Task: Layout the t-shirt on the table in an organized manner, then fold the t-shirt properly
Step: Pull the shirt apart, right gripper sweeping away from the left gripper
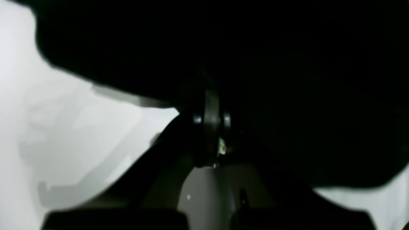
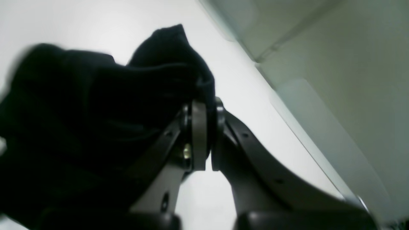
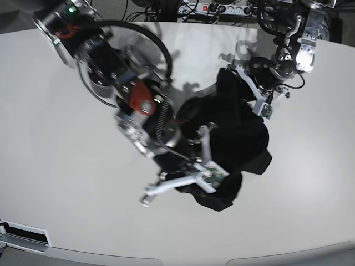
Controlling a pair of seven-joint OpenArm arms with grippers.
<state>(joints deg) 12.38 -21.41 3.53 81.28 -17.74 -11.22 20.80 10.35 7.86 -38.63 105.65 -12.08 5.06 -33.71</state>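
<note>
The black t-shirt (image 3: 244, 144) is bunched in a crumpled heap right of the middle of the white table (image 3: 66, 183). In the right wrist view, my right gripper (image 2: 209, 108) is shut on a fold of the t-shirt (image 2: 80, 111), which hangs to the left of the jaws over the table (image 2: 255, 105). In the left wrist view, my left gripper (image 1: 219, 123) is shut with the dark t-shirt (image 1: 255, 48) draped over and around it. The table (image 1: 48, 127) shows at the left. No label mark is visible.
A power strip with cables (image 3: 216, 8) lies along the table's far edge. The table's edge (image 2: 306, 137) shows in the right wrist view, with the floor (image 2: 351, 64) beyond it. A small white box (image 3: 22, 235) sits at the near left corner.
</note>
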